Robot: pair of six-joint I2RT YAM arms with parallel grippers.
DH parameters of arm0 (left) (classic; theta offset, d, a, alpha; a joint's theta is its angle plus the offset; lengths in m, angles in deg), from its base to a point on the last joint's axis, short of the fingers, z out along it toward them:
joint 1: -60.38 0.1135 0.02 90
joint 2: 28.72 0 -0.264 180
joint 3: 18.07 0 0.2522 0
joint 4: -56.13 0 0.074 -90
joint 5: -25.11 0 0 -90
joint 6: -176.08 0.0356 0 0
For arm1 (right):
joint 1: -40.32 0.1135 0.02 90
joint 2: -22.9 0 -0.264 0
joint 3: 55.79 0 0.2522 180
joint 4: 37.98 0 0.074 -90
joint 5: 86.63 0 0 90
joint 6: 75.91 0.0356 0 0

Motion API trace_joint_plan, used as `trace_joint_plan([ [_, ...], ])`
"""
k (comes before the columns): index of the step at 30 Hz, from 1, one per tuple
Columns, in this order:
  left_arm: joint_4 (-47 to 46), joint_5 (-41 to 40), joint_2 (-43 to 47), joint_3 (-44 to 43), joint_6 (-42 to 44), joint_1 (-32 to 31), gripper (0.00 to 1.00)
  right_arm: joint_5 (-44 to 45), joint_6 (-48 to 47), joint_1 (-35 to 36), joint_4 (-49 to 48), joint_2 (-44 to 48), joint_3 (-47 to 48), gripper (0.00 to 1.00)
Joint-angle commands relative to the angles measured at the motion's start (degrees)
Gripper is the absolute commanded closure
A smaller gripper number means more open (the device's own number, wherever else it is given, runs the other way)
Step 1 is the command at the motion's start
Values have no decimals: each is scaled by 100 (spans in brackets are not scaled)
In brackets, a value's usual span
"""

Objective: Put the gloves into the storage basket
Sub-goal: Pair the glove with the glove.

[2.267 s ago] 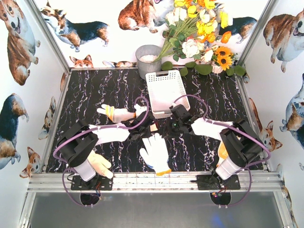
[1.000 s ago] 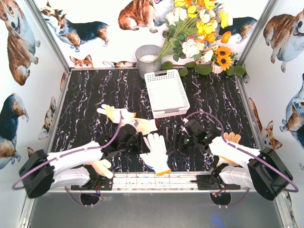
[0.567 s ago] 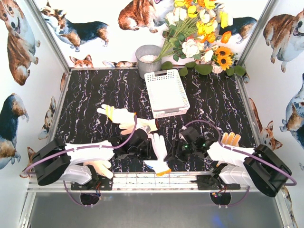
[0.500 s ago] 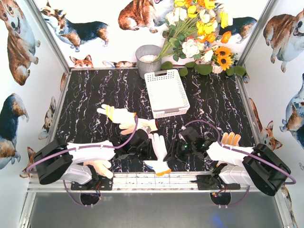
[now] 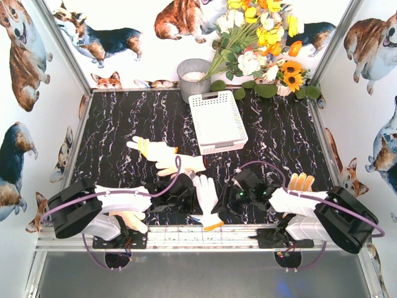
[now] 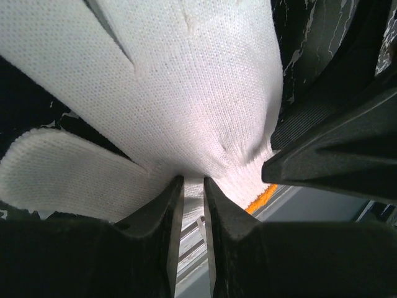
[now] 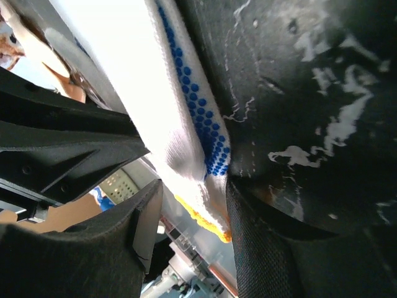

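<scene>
Low at frame centre from overhead: white glove [image 5: 206, 197] between left gripper [image 5: 190, 198] and right gripper [image 5: 228, 200], well apart from the storage basket [image 5: 218, 94] at upper centre. Visible only from the left wrist: fingers [image 6: 164, 214] almost together, nipping knit beside the orange cuff [image 6: 260, 197]. Visible only from the right wrist: blue dotted face [image 7: 201, 124], glove edge lying between both open fingers.

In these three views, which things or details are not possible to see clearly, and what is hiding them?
- Top view: the fingers of the left gripper and right gripper, covered by their own black bodies beside the white knit glove with orange cuff.
- Top view: the cream glove by the left base, mostly under the left arm.
- Top view: contents of the grey round metal bucket, too small.
</scene>
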Motion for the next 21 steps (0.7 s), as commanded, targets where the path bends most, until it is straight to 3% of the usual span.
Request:
trace_joint_plan([
  [1,521,-176,-29,243,55,-54,85,-67,207,215,-262,-242,-15,53],
  [8,539,-319,122,280,56,-65,83,9,700,380,-387,92,-123,56],
  [21,866,-759,251,-64,529,-313,80,-89,1049,380,-467,422,5,90],
])
